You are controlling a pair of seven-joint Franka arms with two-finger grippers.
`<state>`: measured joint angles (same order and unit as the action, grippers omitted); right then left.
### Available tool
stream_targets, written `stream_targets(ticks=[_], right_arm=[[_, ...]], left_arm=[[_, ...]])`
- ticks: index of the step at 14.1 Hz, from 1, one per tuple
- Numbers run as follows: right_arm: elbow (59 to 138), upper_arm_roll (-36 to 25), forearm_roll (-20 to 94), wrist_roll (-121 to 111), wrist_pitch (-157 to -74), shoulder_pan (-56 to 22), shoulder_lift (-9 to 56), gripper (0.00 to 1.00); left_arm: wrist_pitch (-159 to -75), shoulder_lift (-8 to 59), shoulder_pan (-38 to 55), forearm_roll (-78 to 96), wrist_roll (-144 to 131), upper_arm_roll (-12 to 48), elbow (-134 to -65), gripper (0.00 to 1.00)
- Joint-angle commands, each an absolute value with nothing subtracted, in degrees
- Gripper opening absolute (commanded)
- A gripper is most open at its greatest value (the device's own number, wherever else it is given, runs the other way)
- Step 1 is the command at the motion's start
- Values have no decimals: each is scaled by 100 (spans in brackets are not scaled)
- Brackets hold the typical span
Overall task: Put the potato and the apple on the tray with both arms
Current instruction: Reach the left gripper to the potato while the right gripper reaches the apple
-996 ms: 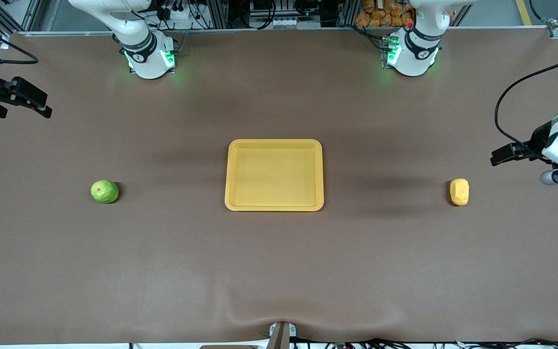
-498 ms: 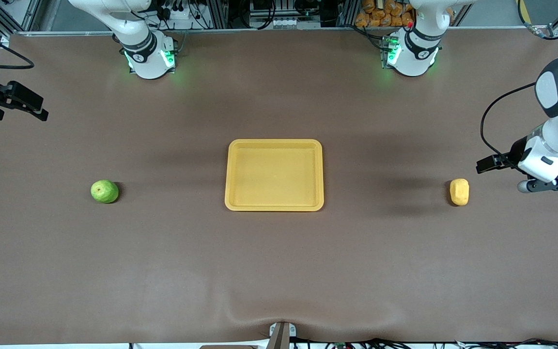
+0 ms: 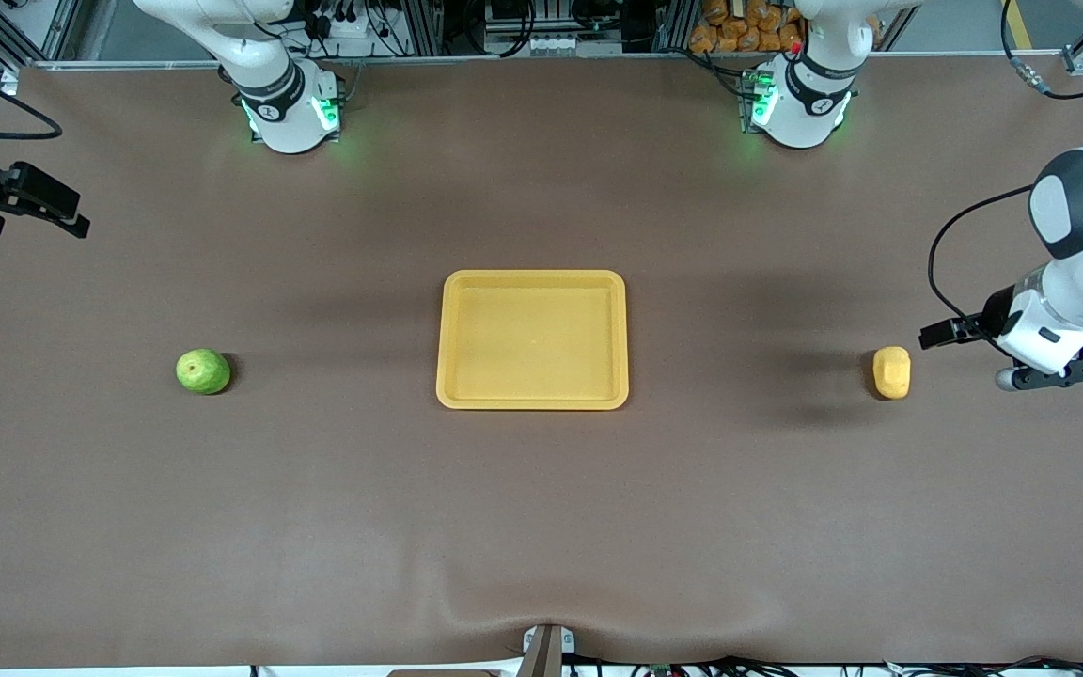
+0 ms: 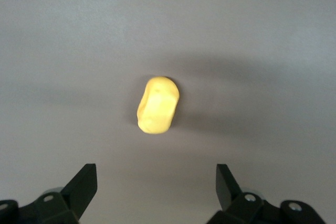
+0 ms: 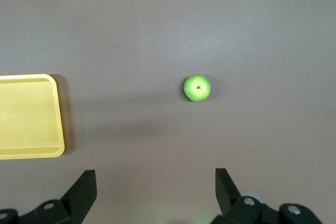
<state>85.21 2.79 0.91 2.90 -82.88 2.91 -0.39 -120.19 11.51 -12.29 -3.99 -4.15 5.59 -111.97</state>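
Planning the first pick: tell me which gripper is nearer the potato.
Left. The left gripper, open, hangs close beside the potato at that arm's end of the table. The right gripper, open, is up at the table's other end.

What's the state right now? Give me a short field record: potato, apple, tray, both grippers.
potato: on the table toward the left arm's end, not gripped
apple: on the table toward the right arm's end, not gripped
tray: mid-table between the two, nothing in it
left gripper: open, holding nothing, in the air close beside the potato
right gripper: open, holding nothing, up at the right arm's end of the table, well away from the apple
placed on tray: none
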Motion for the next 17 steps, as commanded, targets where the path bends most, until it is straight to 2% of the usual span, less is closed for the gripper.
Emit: stream_targets(ticks=[1,6,10,17], right_arm=[[8473,351,-17,264,-8297,369,148,100],[8473,352,-158,255,-8455,343,606,100],[8473,369,-466,255,-8507,360,904,100],[8481,352,-536,-218,-8841,369,1335,100]], left_arm=[[-12365,1318,-1362,-343,-316,589,-11302,100],[-12920,1695,-1730,-317,571,624,-11417,100],[-12972,1854,-1705,-290,571,685,-11417,100],[-13745,2285,-1705,-202,571,791,-11592,100]])
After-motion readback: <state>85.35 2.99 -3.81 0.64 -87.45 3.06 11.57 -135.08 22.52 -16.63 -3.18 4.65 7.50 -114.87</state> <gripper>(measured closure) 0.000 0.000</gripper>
